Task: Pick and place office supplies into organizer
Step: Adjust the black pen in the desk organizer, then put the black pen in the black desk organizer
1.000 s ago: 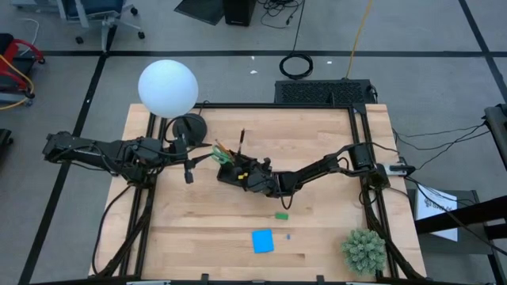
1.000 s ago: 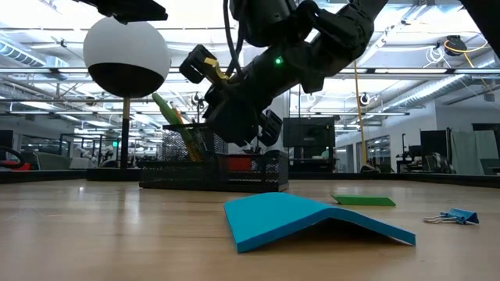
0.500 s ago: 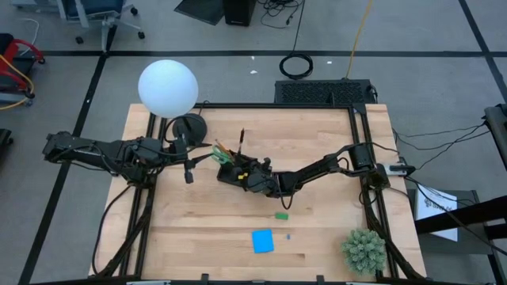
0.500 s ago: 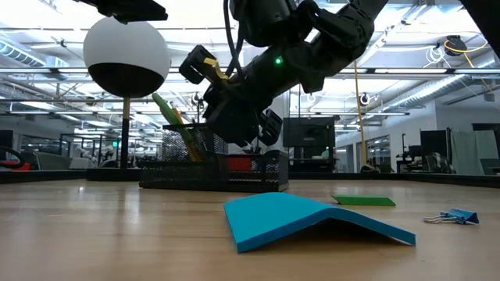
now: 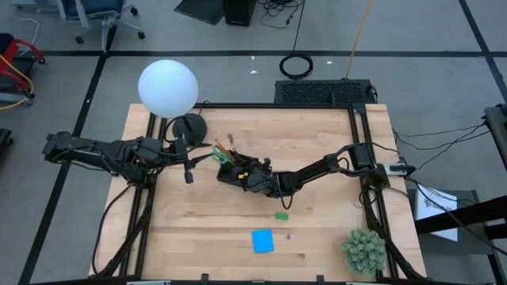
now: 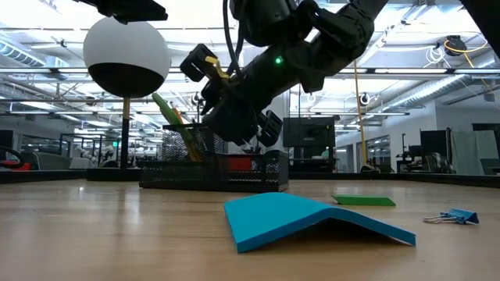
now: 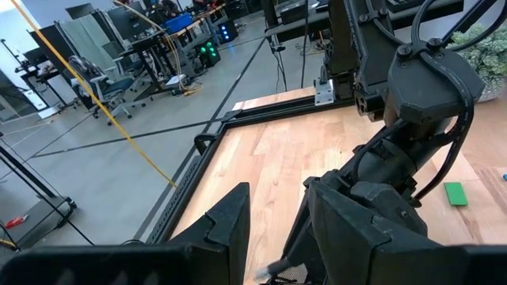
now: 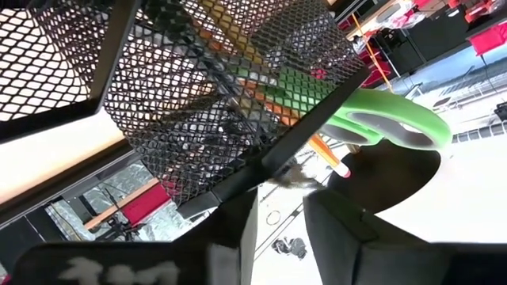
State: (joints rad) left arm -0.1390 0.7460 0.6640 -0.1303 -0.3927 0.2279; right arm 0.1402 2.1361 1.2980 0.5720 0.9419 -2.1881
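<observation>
Right pincer [image 5: 244,168] hovers over the organizer [image 5: 231,171], fingers parted, grasping nothing. Left pincer [image 5: 188,169], at the organizer's nine o'clock, hangs released above the desk [image 5: 317,237].

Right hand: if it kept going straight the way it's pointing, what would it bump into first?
Most likely the organizer. The right hand points at its mesh pen compartment, very close ahead, with the green-handled scissors and a pencil sticking out of it. Depth is hard to judge, so this is a best guess.
</observation>
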